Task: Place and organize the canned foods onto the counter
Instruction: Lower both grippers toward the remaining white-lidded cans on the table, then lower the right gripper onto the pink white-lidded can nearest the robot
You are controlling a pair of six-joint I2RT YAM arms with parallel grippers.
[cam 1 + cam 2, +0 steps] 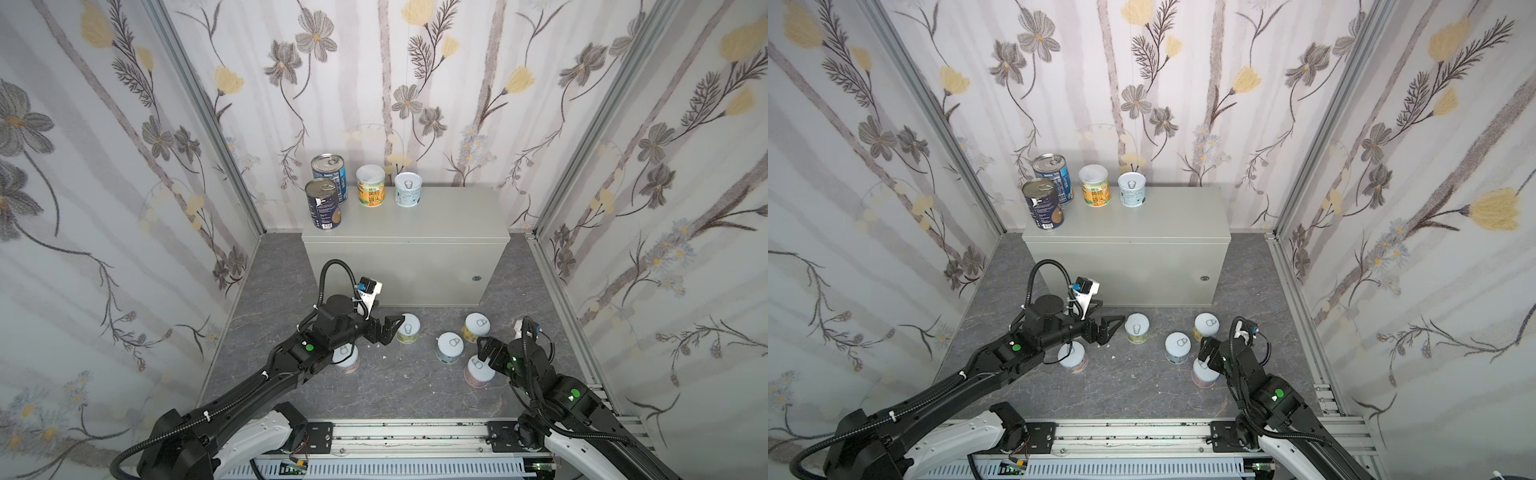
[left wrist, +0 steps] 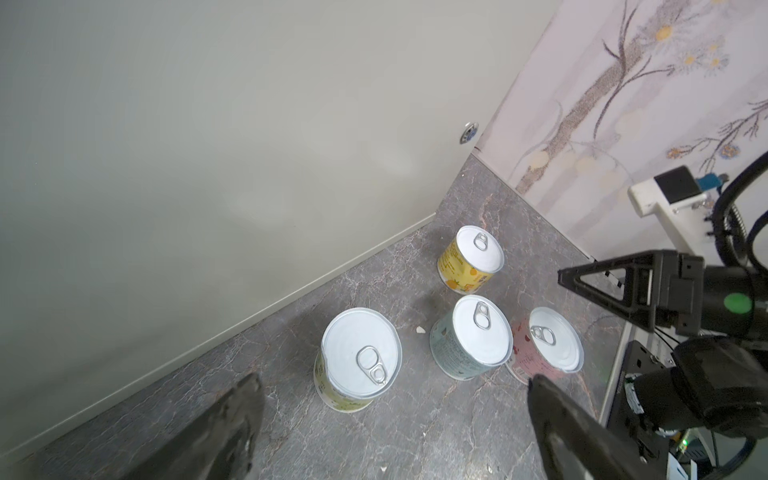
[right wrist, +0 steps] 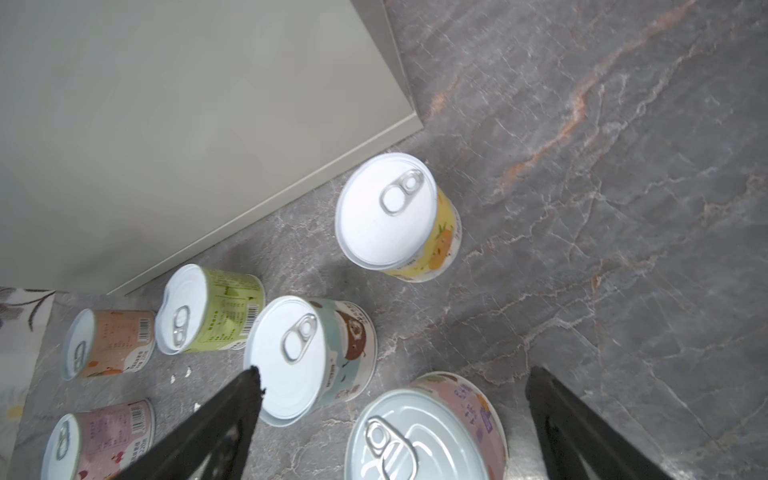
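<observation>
The counter (image 1: 415,216) (image 1: 1133,220) carries two dark-blue cans (image 1: 323,204) (image 1: 329,171), an orange-label can (image 1: 370,185) and a pale can (image 1: 408,190) along its left and back. Several short white-lidded cans stand on the floor in front of it. My left gripper (image 1: 390,331) (image 1: 1111,330) (image 2: 394,380) is open, just left of the green can (image 1: 408,328) (image 2: 359,353). The right gripper (image 1: 485,349) (image 1: 1206,350) (image 3: 392,370) hangs open over the pink can (image 1: 480,372) (image 3: 424,436), beside the pale-blue can (image 1: 449,348) (image 3: 286,361) and the yellow can (image 1: 476,327) (image 3: 386,212).
Another short can (image 1: 347,359) stands partly under my left arm; the right wrist view shows a peach can (image 3: 108,343) and a pink one (image 3: 97,440) there. Floral walls (image 1: 124,208) close in both sides. A metal rail (image 1: 415,436) runs along the front.
</observation>
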